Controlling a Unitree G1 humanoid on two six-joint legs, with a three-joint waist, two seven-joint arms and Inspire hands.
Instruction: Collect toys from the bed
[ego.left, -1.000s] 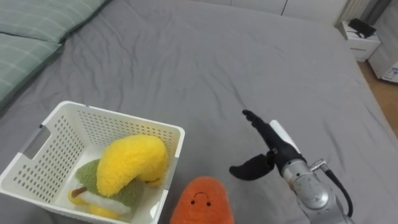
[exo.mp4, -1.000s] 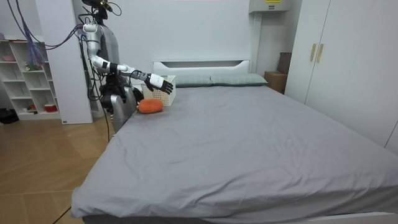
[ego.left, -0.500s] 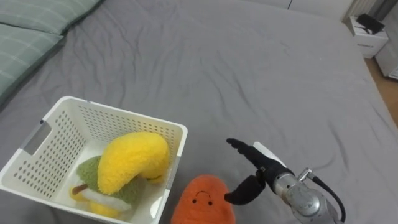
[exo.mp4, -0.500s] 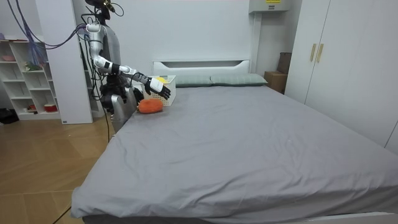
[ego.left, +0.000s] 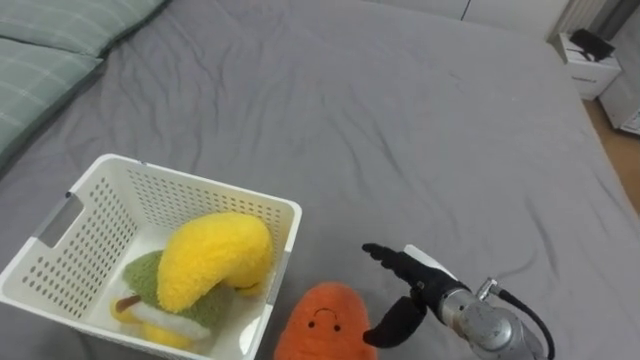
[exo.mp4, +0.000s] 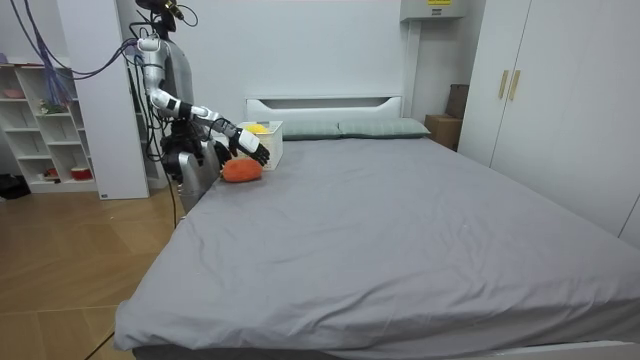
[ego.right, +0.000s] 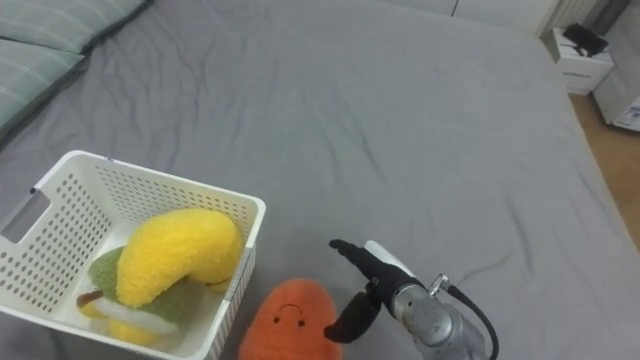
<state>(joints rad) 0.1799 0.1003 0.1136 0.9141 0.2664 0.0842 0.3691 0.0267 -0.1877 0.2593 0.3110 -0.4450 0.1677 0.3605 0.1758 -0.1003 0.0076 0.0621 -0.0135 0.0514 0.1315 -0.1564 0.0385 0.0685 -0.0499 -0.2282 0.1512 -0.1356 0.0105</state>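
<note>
Grey bedcover (ego.left: 400, 120) stretches wide before the robot, which in the room view stands at the bed's side near the headboard, on the room view's left. On the cover, at the robot's lower left, sits a white perforated basket (ego.left: 190, 183) already holding a yellow plush toy (ego.left: 215, 255) on top of a green one (ego.left: 145, 285). The toy not yet collected is the orange plush (ego.left: 325, 322), which lies on the cover just beside the basket's right wall, at the lower edge of the eye views. The right hand (ego.left: 418, 283) hovers just to the right of it, released, with straight fingers pointing forward and left and the thumb (ego.left: 385, 325) hanging down toward the toy's right flank; whether the thumb touches the plush is hard to tell from here. So the toy lies to the hand's left, and the next move is likely a short sideways reach to close round it. The plush's rounded top points away from the robot and its lower part is cut off, so its long axis probably runs toward the robot. Once the toy is grasped, the basket is right beside it.
</note>
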